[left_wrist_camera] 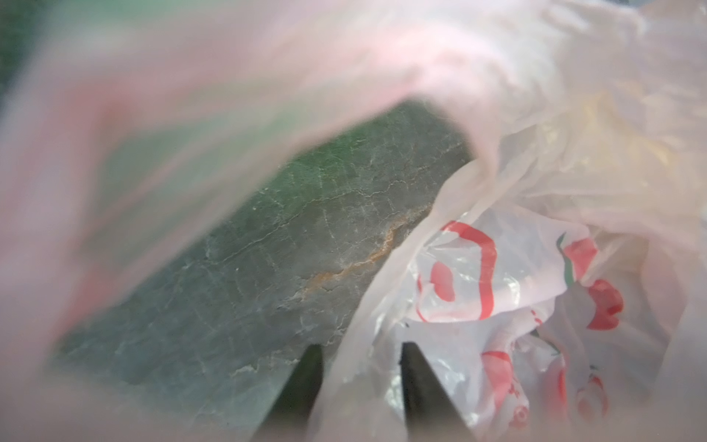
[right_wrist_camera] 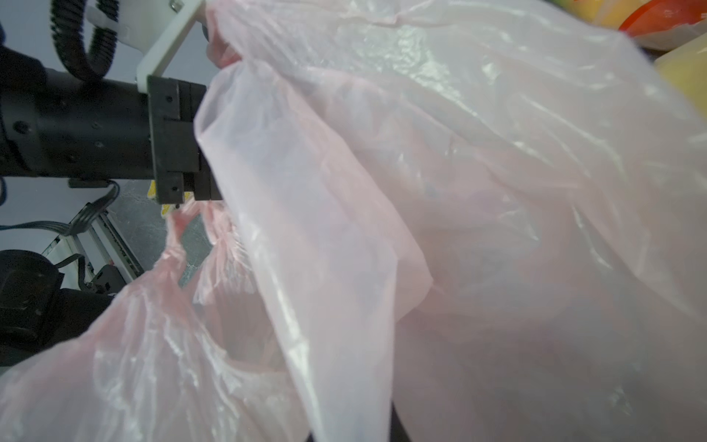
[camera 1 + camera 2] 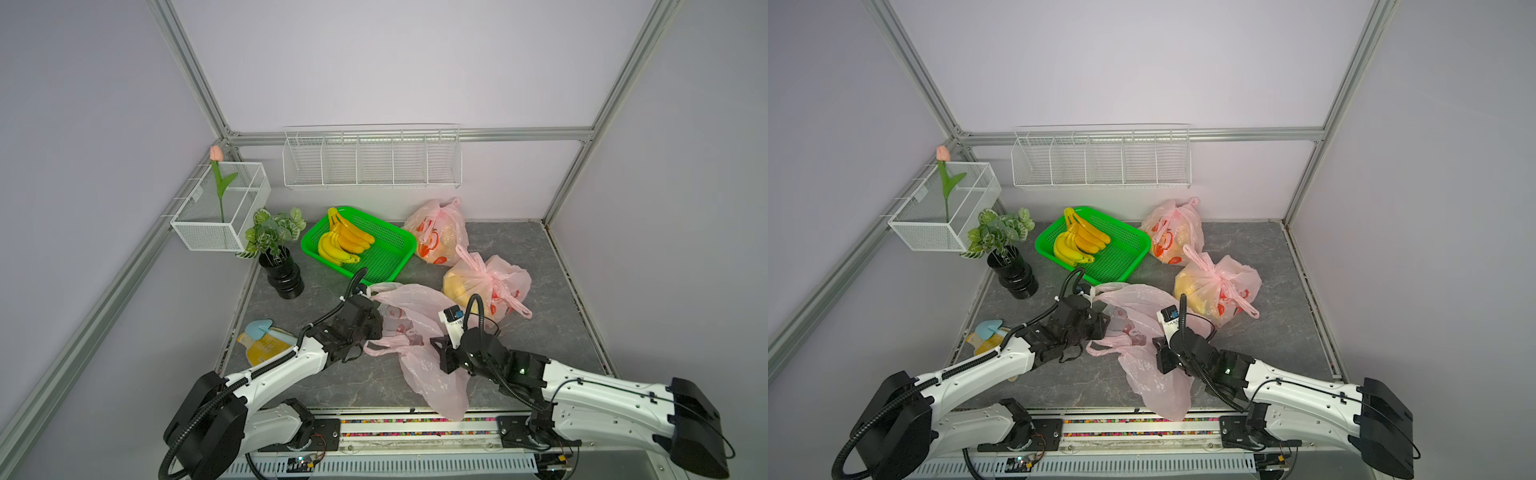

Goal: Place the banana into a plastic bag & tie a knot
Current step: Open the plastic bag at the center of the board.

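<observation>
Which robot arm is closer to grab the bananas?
Probably the left. The left gripper sits just by the green basket holding the bananas; the right gripper is farther away, shut on the empty bag.

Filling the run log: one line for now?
stage: opening bag | left gripper: jaws apart, astride bag edge | right gripper: shut on bag | bananas: in tray

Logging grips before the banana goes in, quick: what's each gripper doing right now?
Left gripper: jaws narrowly apart, film of the pink bag between them; grip cannot be told.
Right gripper: closed on the pink bag.
</observation>
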`<state>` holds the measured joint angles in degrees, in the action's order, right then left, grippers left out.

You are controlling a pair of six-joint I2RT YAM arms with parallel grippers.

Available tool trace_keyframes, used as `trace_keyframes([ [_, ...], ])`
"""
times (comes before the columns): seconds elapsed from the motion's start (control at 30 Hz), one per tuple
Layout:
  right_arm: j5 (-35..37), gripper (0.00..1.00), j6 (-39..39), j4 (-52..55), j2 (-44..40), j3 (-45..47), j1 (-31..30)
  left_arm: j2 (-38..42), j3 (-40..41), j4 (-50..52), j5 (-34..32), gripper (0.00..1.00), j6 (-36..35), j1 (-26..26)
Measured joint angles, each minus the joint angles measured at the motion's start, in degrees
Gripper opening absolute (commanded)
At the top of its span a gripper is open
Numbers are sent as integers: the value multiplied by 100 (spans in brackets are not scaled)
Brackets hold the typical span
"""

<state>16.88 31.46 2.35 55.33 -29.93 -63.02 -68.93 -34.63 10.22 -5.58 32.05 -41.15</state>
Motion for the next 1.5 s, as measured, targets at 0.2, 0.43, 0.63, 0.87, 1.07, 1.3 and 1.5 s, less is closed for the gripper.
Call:
trace_keyframes([
  [0.2, 310, 7, 50, 326, -879, 162, 295, -15, -9, -7, -221, 0, -7, 103],
  [0.43, 323, 7, 61, 798, -1567, 258, 730, -225, -15, -61, -249, 0, -11, 229],
  [0.63, 278, 7, -59, 1040, -1600, 221, 813, -415, -603, 264, -201, 28, -146, 254],
  [0.87, 332, 7, -157, 1357, -868, -146, 837, 503, -960, 774, -275, 71, -361, 262],
  [1.07, 490, 7, -151, 1631, -146, -557, 970, 1193, -1414, 1497, -592, 82, -621, 625],
  [1.3, 382, 7, -216, 1550, 81, -566, 1082, -817, -3733, 1864, -793, 83, -870, 1650],
  [1.5, 192, 7, -319, 1331, 101, -562, 1126, -2922, -5230, 2282, -1121, 80, -699, 2057],
])
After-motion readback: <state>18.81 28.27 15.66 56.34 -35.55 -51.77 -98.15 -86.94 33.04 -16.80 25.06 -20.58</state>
